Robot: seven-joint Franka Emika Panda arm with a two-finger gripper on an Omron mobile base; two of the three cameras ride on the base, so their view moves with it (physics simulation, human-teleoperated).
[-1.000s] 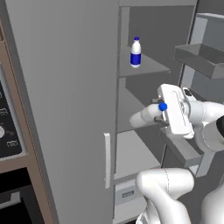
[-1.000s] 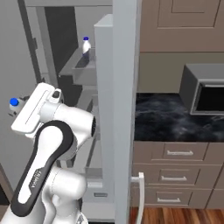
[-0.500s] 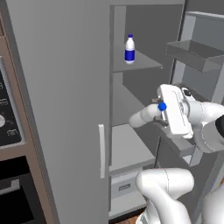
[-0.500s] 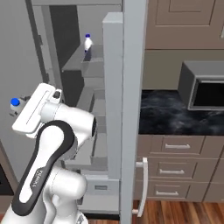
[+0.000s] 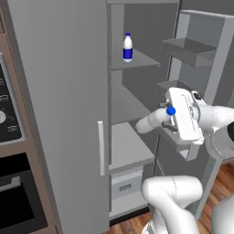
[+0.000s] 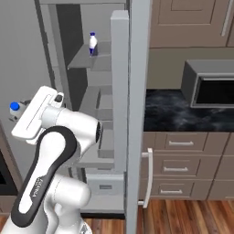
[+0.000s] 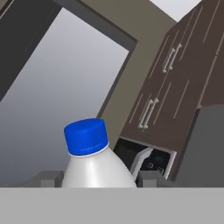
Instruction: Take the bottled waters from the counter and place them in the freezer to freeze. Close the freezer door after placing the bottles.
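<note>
One bottle (image 5: 128, 47) already stands on upper freezer shelf (image 5: 137, 60). Gripper (image 7: 98, 177) is clamped on 2nd bottle (image 7: 94, 162), held approx. mid-height beside open freezer door (image 6: 132, 114). Remaining: place 2nd bottle, shut door.

We stood in a home kitchen: an open fridge (image 5: 68, 91), a wall oven (image 5: 13, 151), drawers (image 6: 183, 160), a marble surface (image 6: 169, 112), a wood floor (image 6: 183, 215).

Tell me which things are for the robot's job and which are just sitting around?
For the job: bottle on the freezer shelf, bottle in the gripper, gripper, freezer door, counter.

Just around: microwave, oven, drawers.
</note>
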